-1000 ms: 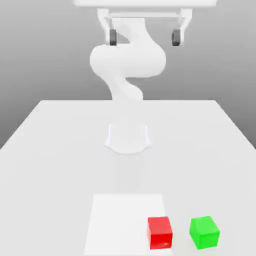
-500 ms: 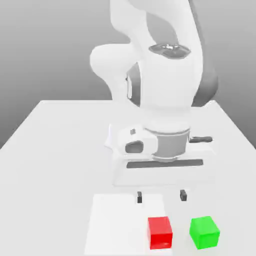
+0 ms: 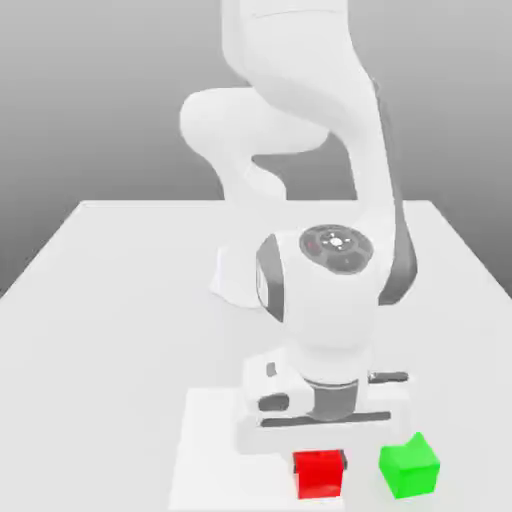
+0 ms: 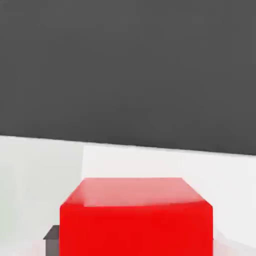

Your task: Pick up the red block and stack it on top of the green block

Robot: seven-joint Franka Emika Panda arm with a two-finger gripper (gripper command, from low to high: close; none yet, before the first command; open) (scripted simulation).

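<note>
- So your red block point(image 3: 318, 476) sits just to the exterior view's left of the green block point(image 3: 410, 468), with a gap between them. That gap matters, since one finger has to fit in there.
- Your gripper point(image 3: 320, 462) is closed down to the red block's width, with a finger at either side, so I'd say you've got it pinched. One finger point(image 4: 52, 241) looks right up against its side in the hand view.
- Holding it by two opposite sides makes sense imo: the underside stays free to land flat on the green block.
- The hand points down beside the green block, so you can lift straight up and lower the same way.
- The green block's top has nothing stacked on it, but the hand's wide body overlaps its far corner in the exterior view. I'd go up before going sideways, or you may knock your target.
- Next you want height, then a shift toward the green block, centering before you let go. Off-center and it could tip.
</note>
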